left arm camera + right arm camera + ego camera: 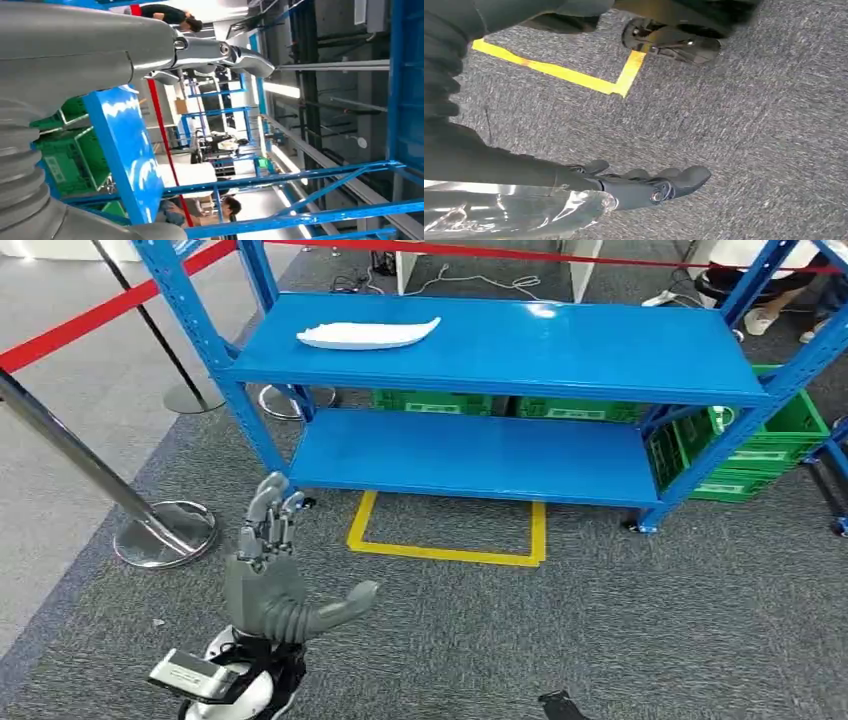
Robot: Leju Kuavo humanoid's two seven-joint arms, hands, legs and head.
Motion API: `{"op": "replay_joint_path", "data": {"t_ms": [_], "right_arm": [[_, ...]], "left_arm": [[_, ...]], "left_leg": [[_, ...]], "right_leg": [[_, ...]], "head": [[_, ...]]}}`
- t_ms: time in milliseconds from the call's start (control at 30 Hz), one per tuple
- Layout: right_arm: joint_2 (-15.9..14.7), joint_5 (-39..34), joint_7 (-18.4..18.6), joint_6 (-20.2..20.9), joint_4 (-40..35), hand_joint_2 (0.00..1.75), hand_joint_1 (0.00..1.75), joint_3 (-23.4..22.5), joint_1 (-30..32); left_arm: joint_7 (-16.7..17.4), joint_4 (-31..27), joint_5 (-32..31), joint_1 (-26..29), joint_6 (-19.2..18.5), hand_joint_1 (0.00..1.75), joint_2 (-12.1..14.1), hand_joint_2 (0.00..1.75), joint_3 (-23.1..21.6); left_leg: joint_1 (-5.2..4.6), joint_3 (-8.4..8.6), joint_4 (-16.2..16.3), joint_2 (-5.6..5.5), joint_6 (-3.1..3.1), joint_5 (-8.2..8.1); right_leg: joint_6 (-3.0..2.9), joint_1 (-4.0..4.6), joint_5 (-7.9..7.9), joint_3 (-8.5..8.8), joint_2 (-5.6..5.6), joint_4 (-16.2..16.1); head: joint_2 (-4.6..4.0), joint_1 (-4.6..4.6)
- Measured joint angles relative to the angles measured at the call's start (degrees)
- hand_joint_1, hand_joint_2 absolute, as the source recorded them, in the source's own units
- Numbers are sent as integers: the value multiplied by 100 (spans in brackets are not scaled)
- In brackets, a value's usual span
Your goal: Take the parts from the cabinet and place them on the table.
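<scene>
1 white part, 2 shelves, 3 stanchions.

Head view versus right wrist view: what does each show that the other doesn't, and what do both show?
Only the head view: the blue rack, a white part lying on its top shelf, green crates behind it, and the left hand, raised with its fingers apart and empty. Only the right wrist view: the right hand, hanging over the floor, holding nothing. Both: grey carpet and the yellow tape outline.
</scene>
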Motion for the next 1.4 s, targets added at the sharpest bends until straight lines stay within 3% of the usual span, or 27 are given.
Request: {"op": "replay_joint_path", "data": {"t_ms": [33,100,133,167,200,233,333,367,433,467,500,533,567,633,667,733,833,900,933,967,1000,1067,1133,1200,1300,1333,1400], "right_arm": [[-7,-2,0,0,0,175,0,0,5],[-17,-13,0,0,0,175,0,-2,2],[-15,-13,0,0,0,175,0,-2,1],[-2,-13,0,2,9,175,0,0,-7],[-7,-18,0,0,9,175,0,-2,-3],[-13,-22,0,2,9,175,0,-4,2],[-13,-28,0,20,9,175,0,-9,20],[-13,-28,0,20,9,175,0,-11,18],[-13,-26,2,20,9,175,0,-13,22],[-15,-26,2,17,9,175,0,-15,27],[-15,-24,7,13,9,175,0,-17,30],[-15,-22,11,4,9,175,0,-17,30],[-15,-18,30,-4,9,0,0,-20,25],[-15,-22,167,-41,9,0,0,-24,18],[-15,-26,271,-55,9,0,0,-31,16],[-15,-20,494,-105,9,0,0,-42,23],[-15,103,912,-271,9,0,0,-44,18],[-15,214,1155,-445,9,0,0,-41,12],[-15,243,1301,-518,9,0,0,-39,11],[-15,258,1384,-544,9,0,0,-39,20],[-15,264,1430,-553,9,0,0,-42,28],[-15,264,1512,-557,9,0,0,-44,22],[-15,264,1565,-557,9,0,0,-44,11],[-15,269,1670,-536,9,0,0,-42,-14],[-17,260,1803,-448,9,0,0,-48,4],[-15,262,1816,-433,9,0,0,-52,2],[-15,271,1814,-450,9,0,0,-55,-11]], "left_arm": [[0,0,0,5,0,0,0,175,4],[0,0,0,4,0,0,0,175,11],[0,0,0,5,0,0,0,175,13],[0,-2,0,4,0,0,0,175,22],[0,-7,-4,7,0,0,-7,175,26],[0,-9,-4,10,-2,0,-4,175,28],[0,-18,-4,16,-7,0,-4,175,31],[0,-31,-9,15,-7,0,-7,175,31],[0,-42,-15,26,-7,0,-2,175,31],[0,-42,-13,36,-9,0,-2,175,33],[0,-44,-11,45,-11,0,2,175,37],[0,-44,-9,52,-18,0,4,175,37],[0,-46,-9,54,-35,0,4,175,39],[0,-55,-5,54,-57,0,2,175,39],[0,-57,-2,48,-68,0,0,175,39],[0,-57,13,56,-105,0,-18,175,44],[0,-57,33,54,-122,0,-48,175,52],[0,-55,65,55,-127,0,-81,175,48],[0,-50,74,56,-129,0,-83,175,48],[0,-48,90,58,-138,0,-81,175,50],[0,-41,114,61,-144,0,-81,175,50],[0,-24,125,59,-166,0,-81,175,50],[0,-9,158,56,-199,0,-90,175,48],[0,4,264,50,-227,0,-100,175,55],[0,15,372,32,-269,0,-142,175,70],[0,17,369,15,-302,0,-146,175,72],[0,17,299,-16,-302,0,-146,175,76]], "left_leg": [[14,2,13,-9,-18,-10],[70,7,82,-24,-98,-60],[64,-4,148,-24,-166,-104],[18,-39,193,-27,-208,-125],[14,-62,217,-31,-233,-117],[16,-62,196,-32,-250,-96],[50,-82,254,-8,-309,-183],[45,-190,479,8,-322,-345],[45,-651,1439,8,-335,-811],[45,-839,1819,8,-331,-931],[45,-931,1982,9,-321,-925],[44,-886,1874,8,-304,-781],[43,-735,1555,9,-281,-544],[44,-270,637,21,-231,-98],[23,-153,381,31,-230,-121],[20,-148,299,11,-212,-162],[40,-131,249,11,-99,-118],[33,-127,249,17,-44,-125],[17,-129,249,19,-19,-126],[3,-128,250,19,-12,-129],[-9,-124,250,17,-7,-131],[-20,-104,251,5,-1,-137],[-22,-64,253,0,-20,-154],[-66,-85,289,-6,-73,-171],[-37,-84,240,-3,-161,-126],[-30,-97,253,1,-199,-168],[-27,-289,694,14,-267,-492]], "right_leg": [[17,-8,187,94,-1,-219],[71,-43,711,561,-4,-1187],[129,-65,725,744,16,-1560],[98,-51,668,746,77,-1550],[-71,-61,684,723,92,-1526],[-107,-48,686,705,92,-1507],[-228,-44,708,698,88,-1509],[-259,-44,710,695,82,-1509],[-296,-34,706,680,51,-1510],[-297,-25,705,679,40,-1510],[-298,-22,705,679,35,-1510],[-297,-20,705,682,36,-1510],[-296,-20,705,686,39,-1510],[-279,-22,698,700,46,-1510],[-233,20,684,690,49,-1497],[-161,18,706,666,45,-1523],[-60,-14,700,668,40,-1560],[-45,-3,347,438,30,-1014],[-33,1,94,180,29,-456],[-28,4,-61,-22,29,-25],[-32,10,-82,-128,30,179],[-63,27,225,29,30,-173],[-107,36,734,550,30,-1220],[-144,53,712,732,48,-1573],[-212,88,733,701,56,-1565],[-269,43,770,718,44,-1612],[-311,31,777,714,39,-1621]], "head": [[0,-2],[-2,-2],[-2,4],[-2,48],[0,22],[0,-46],[-2,-46],[0,-68],[-2,-74],[-2,-76],[-2,-74],[0,-74],[-2,-76],[0,-76],[0,-81],[0,-54],[0,-61],[0,0],[0,7],[-2,11],[0,7],[-2,9],[0,11],[0,-2],[0,-7],[0,5],[0,-50]]}}
